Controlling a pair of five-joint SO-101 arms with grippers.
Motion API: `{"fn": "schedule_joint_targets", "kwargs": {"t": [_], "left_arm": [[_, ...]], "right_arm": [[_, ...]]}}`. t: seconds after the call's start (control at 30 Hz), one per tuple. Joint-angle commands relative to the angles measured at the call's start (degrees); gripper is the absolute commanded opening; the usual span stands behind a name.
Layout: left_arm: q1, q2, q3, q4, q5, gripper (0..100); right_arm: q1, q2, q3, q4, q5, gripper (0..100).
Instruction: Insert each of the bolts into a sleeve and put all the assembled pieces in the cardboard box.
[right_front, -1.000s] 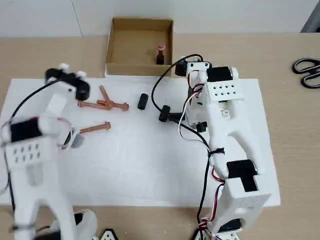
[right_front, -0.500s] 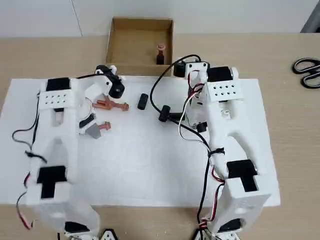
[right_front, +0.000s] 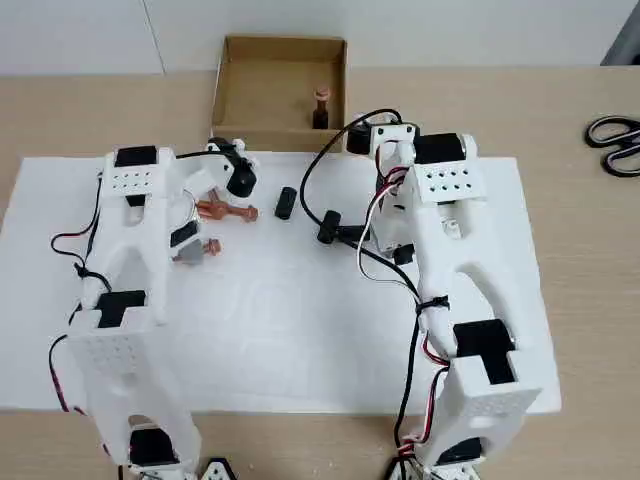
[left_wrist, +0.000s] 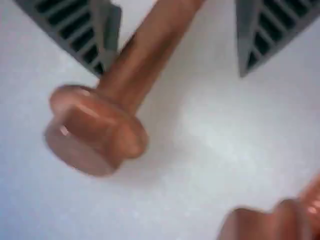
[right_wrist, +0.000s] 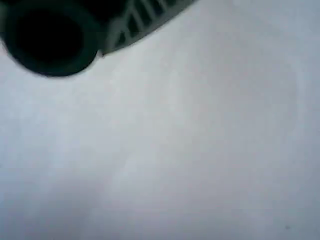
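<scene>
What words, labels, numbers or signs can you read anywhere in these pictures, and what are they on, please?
None can be read: the cardboard box, the bolts, the sleeves, the white mat and the scissors show no lettering.

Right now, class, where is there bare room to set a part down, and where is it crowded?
Bare: the white sheet between left arm and right arm, nearer than the bolts; also the wooden table between right arm and scissors. Crowded: the strip before the cardboard box, with bolts and sleeves.
</scene>
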Motion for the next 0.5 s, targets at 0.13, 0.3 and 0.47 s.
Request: {"fn": "schedule_joint_targets", "kwargs": {"t": [0.13, 0.3, 0.47], "left_arm": [[1.1, 0.9, -2.6, -0.4, -0.1, 14], [3.5, 0.5, -2.6, -0.4, -0.1, 14], [4.6, 0.9, -2.5, -0.7, 0.0, 14]], "right_arm": [[0.4, -0.6, -1.2, 0.0, 0.6, 0.4], [0.4, -0.6, -1.2, 0.0, 0.6, 0.4], [0.4, -0.6, -1.2, 0.0, 0.6, 0.4]]}}
